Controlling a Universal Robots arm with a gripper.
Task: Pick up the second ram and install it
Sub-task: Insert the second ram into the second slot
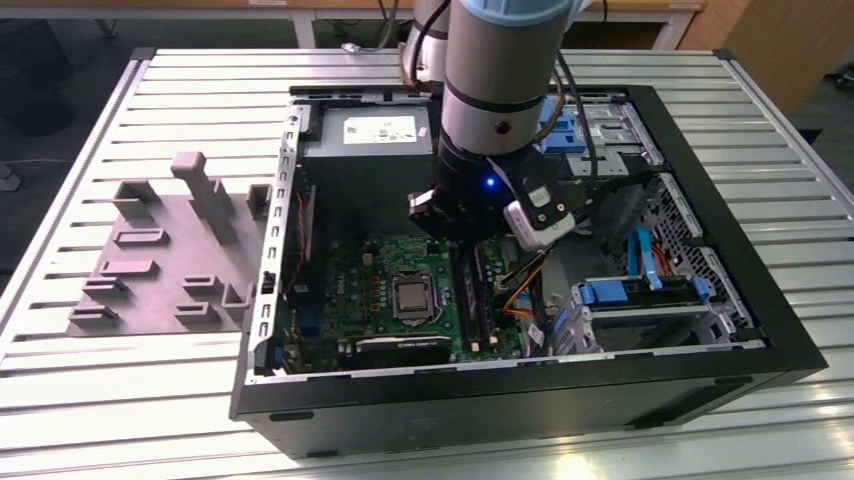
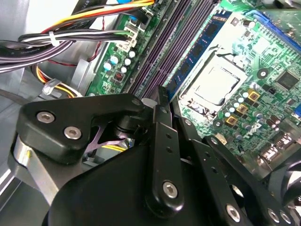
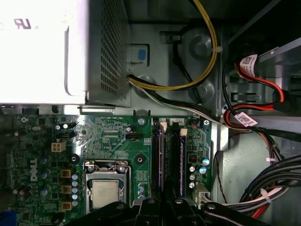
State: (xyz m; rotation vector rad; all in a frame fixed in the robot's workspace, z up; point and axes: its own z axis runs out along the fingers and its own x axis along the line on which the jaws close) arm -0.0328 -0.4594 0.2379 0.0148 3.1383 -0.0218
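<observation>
The gripper (image 1: 467, 240) hangs inside the open computer case (image 1: 534, 385), its tip low over the memory sockets (image 1: 471, 300), at 3 o'clock from the processor (image 1: 414, 295) in the exterior view. The pincer is almost together.

In the second wrist view the gripper (image 2: 162, 94) sits at one end of the second ram (image 2: 202, 47). This blue board lies lengthwise in the socket just beside the processor (image 2: 214, 84), with purple-black empty sockets (image 2: 160, 52) on its other side.

The green motherboard (image 1: 360, 280) carries both. Orange cables (image 1: 534, 275) run at 3 o'clock from the sockets, and a blue drive caddy (image 1: 641, 295) lies beyond them. The grey power supply (image 1: 367, 135) is at 12 o'clock from the processor.

Outside the case, at 9 o'clock, the grey holder block (image 1: 160, 250) rests on the slatted table (image 1: 134, 400).
</observation>
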